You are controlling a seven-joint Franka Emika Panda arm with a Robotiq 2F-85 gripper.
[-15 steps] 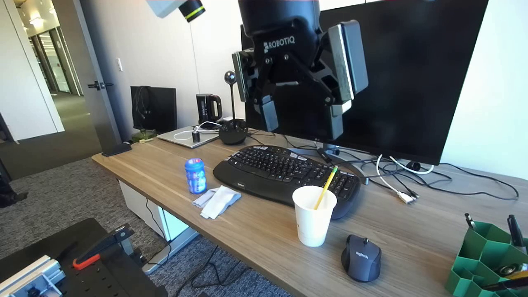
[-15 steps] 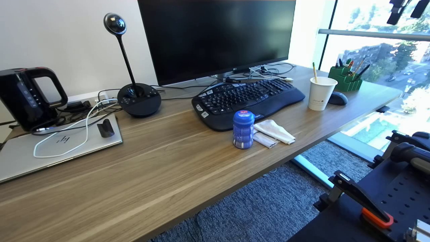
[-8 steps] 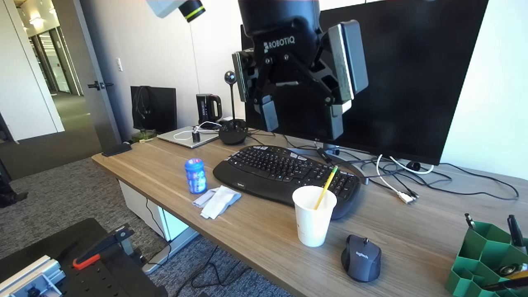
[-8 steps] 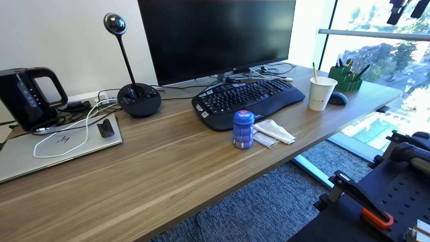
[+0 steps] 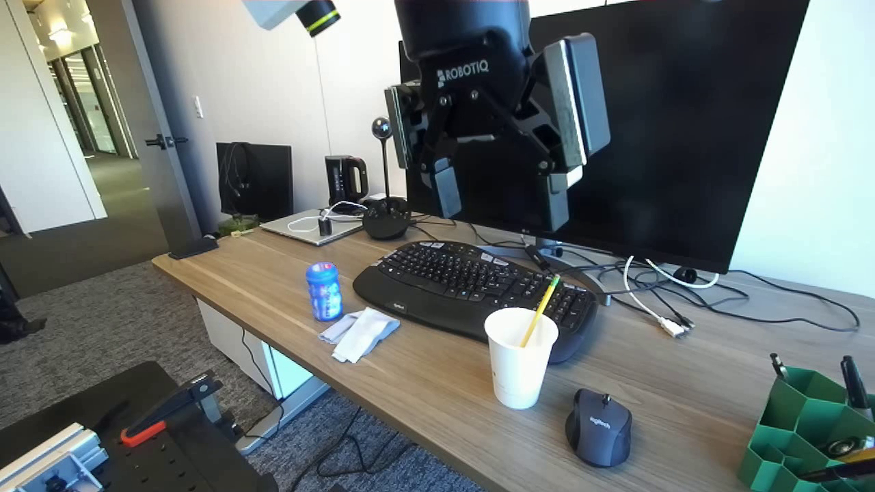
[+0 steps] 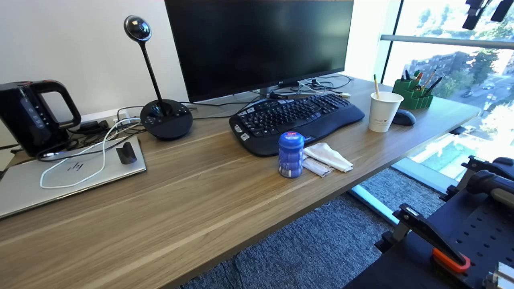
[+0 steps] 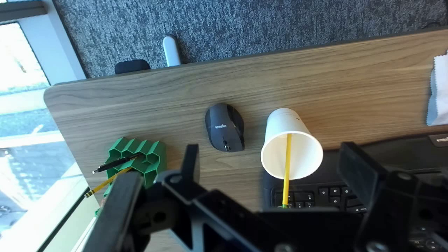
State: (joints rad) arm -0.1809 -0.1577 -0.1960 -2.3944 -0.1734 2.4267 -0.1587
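Observation:
High over the desk my gripper (image 5: 503,203) hangs with its fingers wide apart and nothing held. Only its fingertips (image 6: 473,20) show at the top right corner in an exterior view. Below it stands an upright white paper cup (image 5: 517,379) with a yellow pencil (image 5: 540,311) leaning inside. In the wrist view the cup (image 7: 284,122) and the pencil (image 7: 286,175) appear between the fingers, lower down and untouched; the gripper body hides the pencil's end. A dark mouse (image 7: 224,127) sits beside the cup. The black keyboard (image 5: 437,294) lies behind the cup.
A blue canister (image 6: 291,154) stands by a folded pale cloth (image 6: 327,156). A green pen holder (image 5: 786,417) is near the desk's end. The large monitor (image 5: 649,137) rises close behind the gripper. Cables, a camera stand (image 6: 166,118), a laptop (image 6: 76,168) and a kettle (image 6: 32,116) line the back.

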